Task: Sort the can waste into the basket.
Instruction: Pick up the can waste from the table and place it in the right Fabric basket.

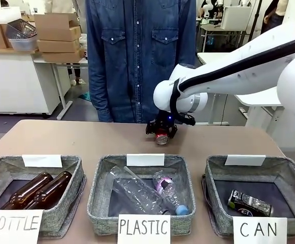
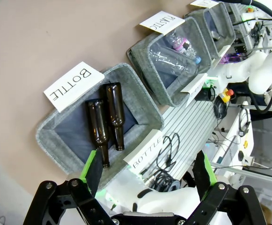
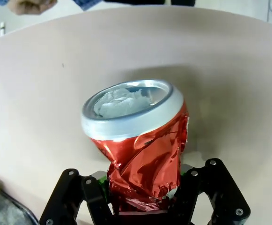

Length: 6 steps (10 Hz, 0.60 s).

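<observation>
A: Item one, red can?
B: Crushed, clamped between the right gripper fingers. The right wrist view showed its silver end and the dents; the front view showed that gripper low over the far middle of the table, can at table level, whether touching could not be told.

A: Item two?
B: Silver-and-black can, lying in the CAN basket, front view.

A: Left gripper?
B: Jaws spread wide, nothing between them, per the left wrist view. Beyond it, two brown bottles lay in the BOTTLE bin.

A: Other stock?
B: Clear plastic bottles in the PLASTIC bin; a person stood at the far edge.
</observation>
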Available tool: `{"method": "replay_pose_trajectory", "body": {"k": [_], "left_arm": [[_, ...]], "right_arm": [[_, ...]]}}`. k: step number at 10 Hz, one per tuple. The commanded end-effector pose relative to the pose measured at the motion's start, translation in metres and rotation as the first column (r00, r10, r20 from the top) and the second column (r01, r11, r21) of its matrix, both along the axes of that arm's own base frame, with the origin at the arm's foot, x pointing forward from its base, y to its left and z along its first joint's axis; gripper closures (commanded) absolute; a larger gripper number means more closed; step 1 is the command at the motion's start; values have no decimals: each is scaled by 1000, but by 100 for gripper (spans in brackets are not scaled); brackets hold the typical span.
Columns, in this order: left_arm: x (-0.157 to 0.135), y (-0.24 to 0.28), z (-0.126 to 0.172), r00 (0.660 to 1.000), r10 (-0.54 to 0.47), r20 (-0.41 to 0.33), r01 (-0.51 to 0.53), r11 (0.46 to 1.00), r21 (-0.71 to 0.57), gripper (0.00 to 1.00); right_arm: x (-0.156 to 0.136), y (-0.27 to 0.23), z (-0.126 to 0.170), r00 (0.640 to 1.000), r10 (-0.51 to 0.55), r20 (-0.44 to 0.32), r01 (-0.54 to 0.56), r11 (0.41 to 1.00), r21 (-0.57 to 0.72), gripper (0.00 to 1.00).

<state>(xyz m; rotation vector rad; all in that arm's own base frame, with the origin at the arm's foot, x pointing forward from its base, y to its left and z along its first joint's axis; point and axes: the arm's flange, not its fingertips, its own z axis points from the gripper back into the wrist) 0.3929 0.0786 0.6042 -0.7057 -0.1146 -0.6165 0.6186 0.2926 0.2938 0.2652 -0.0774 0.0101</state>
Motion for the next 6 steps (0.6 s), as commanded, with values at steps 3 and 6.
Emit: {"method": "replay_pose_trajectory", "body": {"k": [3, 6], "left_arm": [[-2, 2, 0, 1000, -11, 16, 11, 1000, 10, 0], [-2, 2, 0, 1000, -11, 16, 11, 1000, 10, 0]], "right_arm": [[-2, -12, 16, 1000, -6, -5, 6, 1000, 18, 100], [-86, -66, 88, 991, 110, -76, -109, 994, 12, 100]]}}
